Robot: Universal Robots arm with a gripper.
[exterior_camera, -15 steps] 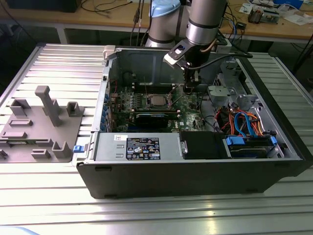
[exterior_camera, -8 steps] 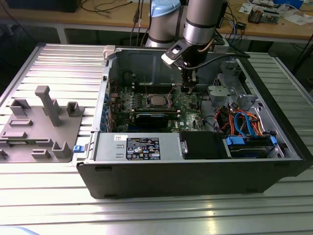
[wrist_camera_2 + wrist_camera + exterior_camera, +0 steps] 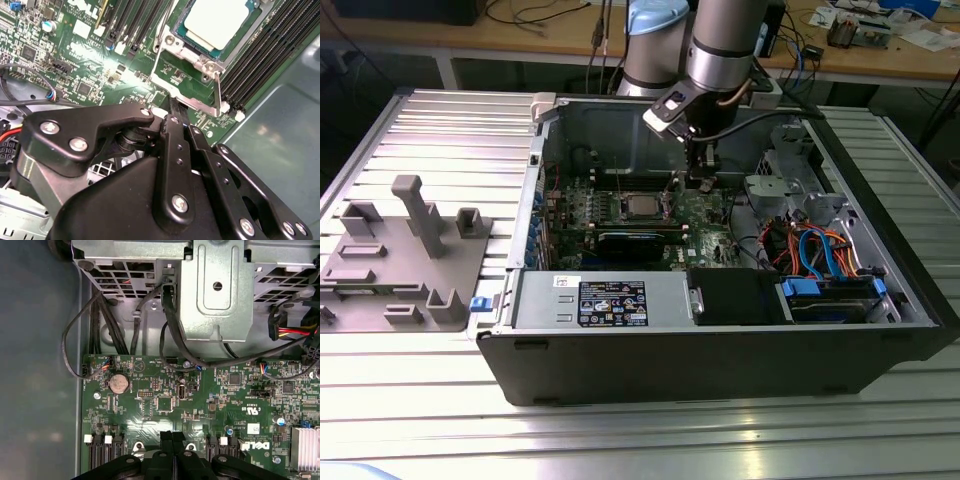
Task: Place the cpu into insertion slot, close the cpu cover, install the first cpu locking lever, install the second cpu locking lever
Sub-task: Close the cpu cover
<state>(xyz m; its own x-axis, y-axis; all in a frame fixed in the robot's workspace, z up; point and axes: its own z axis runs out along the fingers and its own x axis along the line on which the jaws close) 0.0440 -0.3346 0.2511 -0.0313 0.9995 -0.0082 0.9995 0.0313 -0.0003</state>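
Observation:
The cpu (image 3: 640,205) (image 3: 218,21) is a pale square chip lying flat in the insertion slot (image 3: 637,209) on the green motherboard inside the open computer case. In the second wrist view, the silvery cpu cover (image 3: 207,62) frames the chip, and a thin metal lever (image 3: 218,89) runs along the socket's edge. My gripper (image 3: 703,178) (image 3: 172,106) (image 3: 172,436) hangs over the board just off the socket, toward the exterior view's right. Its black fingers are pressed together with nothing visible between them, and their tips are close to the socket frame's corner.
Black memory slots (image 3: 260,55) flank the socket. A labelled power supply (image 3: 600,300) lines the case's front. A drive cage with orange and blue cables (image 3: 820,250) fills the exterior view's right. Black cables (image 3: 170,325) hang over the board near a coin battery (image 3: 118,383). A grey fixture (image 3: 400,250) stands outside.

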